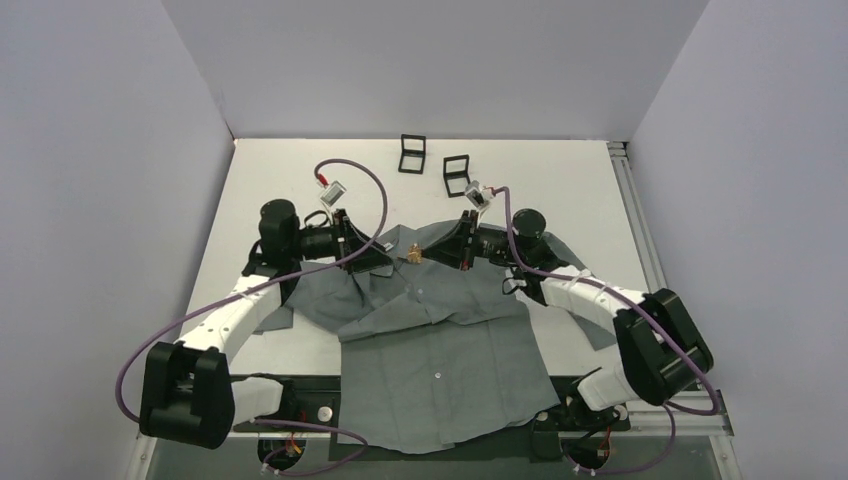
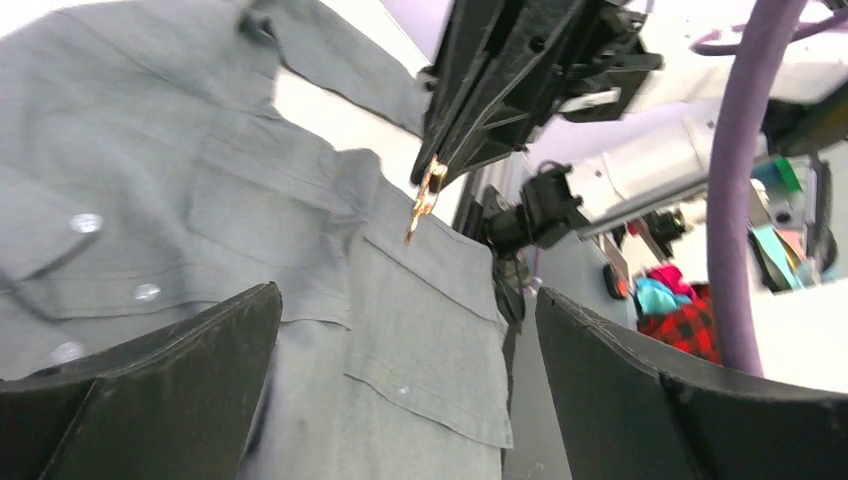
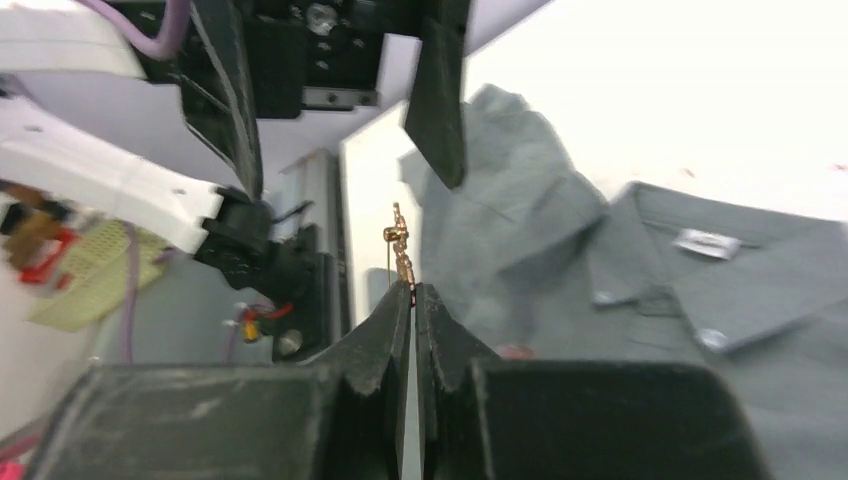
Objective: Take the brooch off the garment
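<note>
Brooch [image 3: 400,250] hangs pinched by its tip in the clenched right jaws, high above the shirt [image 1: 440,350]; left jaws gape, released. So thin a hold may slip, dropping it.

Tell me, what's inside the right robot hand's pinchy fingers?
The right gripper is shut on the brooch, a small golden-brown piece poking out past its tip, over the grey garment. The bit squeezed inside the grip is covered, so it cannot be seen.
</note>
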Controlling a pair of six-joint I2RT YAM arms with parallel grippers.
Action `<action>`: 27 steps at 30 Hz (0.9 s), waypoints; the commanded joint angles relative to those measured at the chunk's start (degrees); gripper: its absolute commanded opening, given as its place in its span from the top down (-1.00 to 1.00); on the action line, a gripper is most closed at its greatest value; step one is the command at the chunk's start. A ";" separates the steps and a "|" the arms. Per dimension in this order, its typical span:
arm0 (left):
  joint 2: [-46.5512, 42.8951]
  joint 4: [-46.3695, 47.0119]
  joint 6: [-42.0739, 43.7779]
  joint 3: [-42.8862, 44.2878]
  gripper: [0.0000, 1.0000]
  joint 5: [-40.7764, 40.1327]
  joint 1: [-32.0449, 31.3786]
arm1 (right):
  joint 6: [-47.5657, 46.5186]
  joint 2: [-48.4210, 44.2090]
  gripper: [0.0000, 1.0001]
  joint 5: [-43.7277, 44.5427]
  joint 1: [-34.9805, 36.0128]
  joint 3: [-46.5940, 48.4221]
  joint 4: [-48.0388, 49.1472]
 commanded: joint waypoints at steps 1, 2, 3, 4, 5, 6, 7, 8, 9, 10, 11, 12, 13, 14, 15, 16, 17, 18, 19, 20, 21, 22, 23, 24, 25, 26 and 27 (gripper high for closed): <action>-1.92 -5.96 4.53 5.10 -0.92 -2.10 5.48 | -32.09 -6.22 1.00 5.22 -2.45 9.22 -35.50; -2.05 -8.39 7.47 5.87 -0.92 -2.87 7.04 | -42.26 -6.23 1.00 9.20 -2.76 12.91 -46.62; -2.09 -13.87 9.47 7.87 -0.92 -4.64 8.42 | -46.16 -6.04 1.00 11.31 -3.40 16.04 -54.33; -2.11 -16.30 12.88 8.79 -0.93 -5.42 8.97 | -52.94 -5.39 1.00 16.15 -3.71 17.33 -57.28; -2.12 -21.42 14.63 10.60 -0.92 -7.52 10.04 | -56.08 -5.00 1.00 19.01 -4.08 19.97 -61.96; -2.14 -23.60 17.62 11.39 -0.92 -8.44 10.44 | -61.11 -3.95 1.00 24.27 -4.10 21.28 -63.64; -2.18 -26.46 18.67 12.61 -0.92 -9.81 11.49 | -63.06 -3.27 1.00 27.92 -4.11 23.66 -65.92; -2.49 -27.17 19.79 13.18 -0.92 -10.38 12.09 | -66.24 -1.65 1.00 31.49 -4.07 24.97 -66.68; -2.66 -27.74 20.02 13.34 -0.92 -11.42 12.80 | -67.38 -0.76 1.00 33.09 -3.99 27.47 -67.62; -2.89 -27.86 20.13 13.45 -0.92 -11.88 14.02 | -68.84 1.09 1.00 36.07 -3.96 28.72 -67.58; -2.95 -27.76 20.10 13.52 -0.92 -12.50 15.74 | -70.12 2.10 1.00 38.23 -3.86 31.63 -67.85; -3.08 -27.69 19.84 13.72 -0.92 -12.89 16.41 | -70.60 4.42 1.00 39.05 -3.67 33.26 -67.99; -2.99 -27.61 19.61 13.82 -0.92 -13.21 17.83 | -71.35 5.66 1.00 40.22 -3.63 36.55 -68.13; -2.76 -27.75 19.10 14.12 -0.92 -13.35 18.47 | -71.65 8.28 1.00 40.58 -3.55 38.05 -68.14; -2.57 -27.86 18.71 14.33 -0.92 -13.74 19.69 | -72.34 9.74 1.00 41.51 -3.48 41.39 -68.25; -2.30 -28.69 18.87 14.87 -0.92 -13.92 20.14 | -72.68 12.40 1.00 41.97 -3.27 42.93 -68.37; -2.12 -29.25 19.58 15.19 -0.93 -13.93 21.10 | -73.94 13.86 1.00 43.13 -3.17 46.33 -69.08; -2.01 -30.42 19.96 15.74 -0.92 -14.22 21.86 | -74.84 16.68 1.00 43.70 -2.97 49.53 -69.58; -2.07 -30.82 20.64 15.93 -0.92 -14.34 22.20 | -76.41 17.90 1.00 44.57 -2.97 50.64 -70.06; -2.26 -31.14 20.89 16.01 -0.92 -14.43 22.49 | -77.13 19.95 1.00 44.91 -3.04 51.56 -69.94; -2.46 -31.22 21.25 15.98 -0.92 -14.44 23.03 | -78.90 21.72 1.00 45.75 -3.05 52.66 -69.51; -2.78 -31.18 21.37 15.89 -0.92 -14.30 23.51 | -79.73 22.61 1.00 46.29 -3.10 53.13 -69.36; -2.93 -31.11 21.45 15.84 -0.92 -14.20 23.72 | -81.50 24.51 1.00 47.26 -3.12 54.28 -69.48; -3.23 -30.88 21.51 15.73 -0.92 -14.02 24.10 | -82.27 25.37 1.00 47.75 -3.12 55.69 -69.69; -3.37 -30.70 21.49 15.71 -0.92 -13.93 24.15 | -83.56 27.18 1.00 48.57 -3.13 56.28 -70.00; -3.36 -30.39 21.40 15.58 -0.92 -13.87 24.30 | -84.13 27.98 1.00 48.97 -3.14 57.46 -70.23; -3.33 -30.14 21.18 15.33 -0.93 -13.72 24.29 | -85.00 29.63 1.00 50.00 -3.14 58.04 -70.33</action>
